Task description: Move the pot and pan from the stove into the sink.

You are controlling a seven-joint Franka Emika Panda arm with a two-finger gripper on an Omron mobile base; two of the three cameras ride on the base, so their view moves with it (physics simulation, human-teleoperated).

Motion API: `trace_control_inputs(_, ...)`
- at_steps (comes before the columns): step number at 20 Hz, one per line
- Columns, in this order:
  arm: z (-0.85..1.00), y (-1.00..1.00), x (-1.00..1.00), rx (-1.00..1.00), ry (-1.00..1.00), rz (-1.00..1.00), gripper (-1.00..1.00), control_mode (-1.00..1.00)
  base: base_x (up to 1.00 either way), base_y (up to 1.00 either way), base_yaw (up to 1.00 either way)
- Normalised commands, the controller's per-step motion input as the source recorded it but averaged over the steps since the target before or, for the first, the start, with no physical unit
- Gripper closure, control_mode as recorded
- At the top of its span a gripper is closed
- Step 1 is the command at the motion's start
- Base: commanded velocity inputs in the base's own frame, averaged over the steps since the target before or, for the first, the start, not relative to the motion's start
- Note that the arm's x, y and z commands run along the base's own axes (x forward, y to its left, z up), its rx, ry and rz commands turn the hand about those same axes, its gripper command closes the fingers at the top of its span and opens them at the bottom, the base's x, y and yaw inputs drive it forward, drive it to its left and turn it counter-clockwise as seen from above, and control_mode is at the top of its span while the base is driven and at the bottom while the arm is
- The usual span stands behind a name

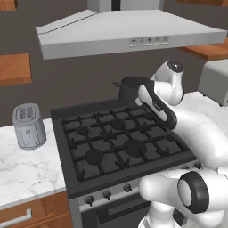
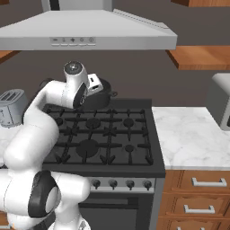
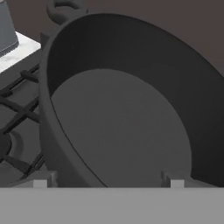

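Gripper [image 3: 108,183] wide apart astride pot [image 3: 127,113] rim; toaster [image 1: 28,126] left of stove [image 1: 116,142].

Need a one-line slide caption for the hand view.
Gripper holding the empty dark grey pot above the stove grate.

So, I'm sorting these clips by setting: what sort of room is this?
A home kitchen, rendered. A black gas stove with grates and front knobs sits under a range hood, with a toaster on the marble counter beside it.
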Motion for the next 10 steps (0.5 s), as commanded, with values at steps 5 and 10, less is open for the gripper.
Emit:
trace_control_inputs(5,0.59,-0.2,-0.81,0.0,0.01,0.0,1.0,-1.0,0.0,0.0,0.0)
trace_control_inputs(10,0.59,-0.13,-0.78,0.0,0.01,0.0,1.0,-1.0,0.0,0.0,0.0)
